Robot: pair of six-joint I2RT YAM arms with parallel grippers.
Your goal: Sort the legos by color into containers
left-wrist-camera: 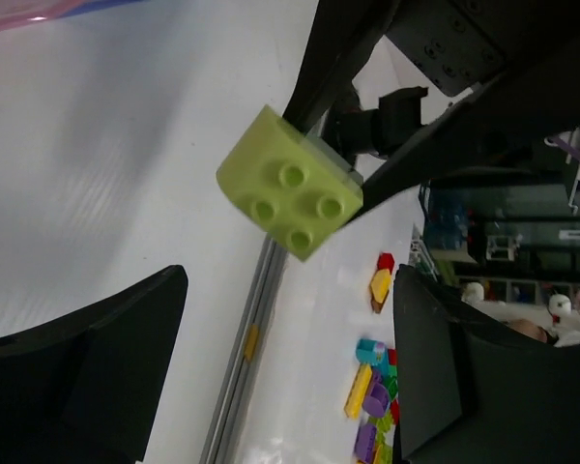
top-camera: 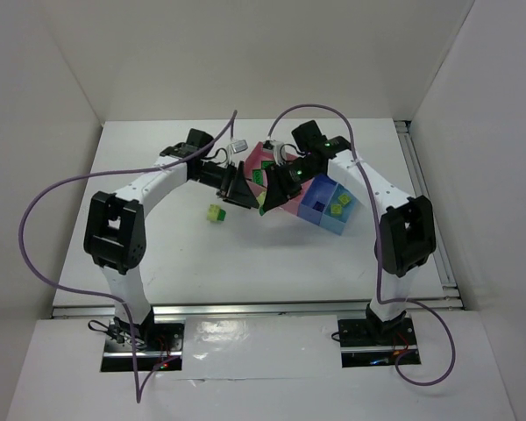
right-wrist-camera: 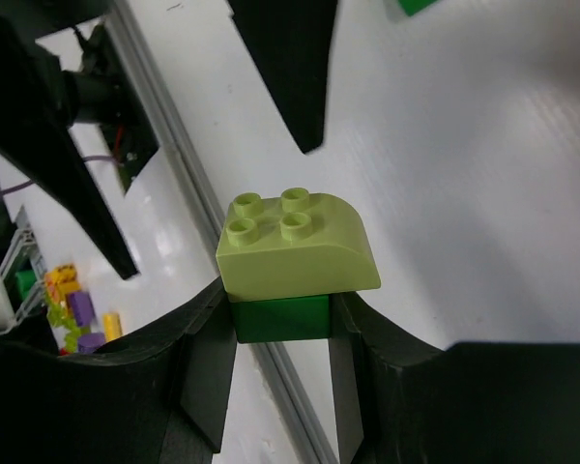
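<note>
Gripping a dark green lego capped by a yellow-green lego, right tool; left tool spread wide.

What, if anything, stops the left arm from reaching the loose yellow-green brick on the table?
Probably nothing, so yes: the loose yellow-green brick lies uncovered beside the left gripper, which is open and empty.

— What's underneath everything?
— A flat white desk, with plain white panel walls filling the upper part of the overhead view.
— And at the desk's edge?
— A silver metal rail runs along the right side. In the lower right of the left wrist view, a heap of mixed coloured toy pieces lies beyond a rail.
</note>
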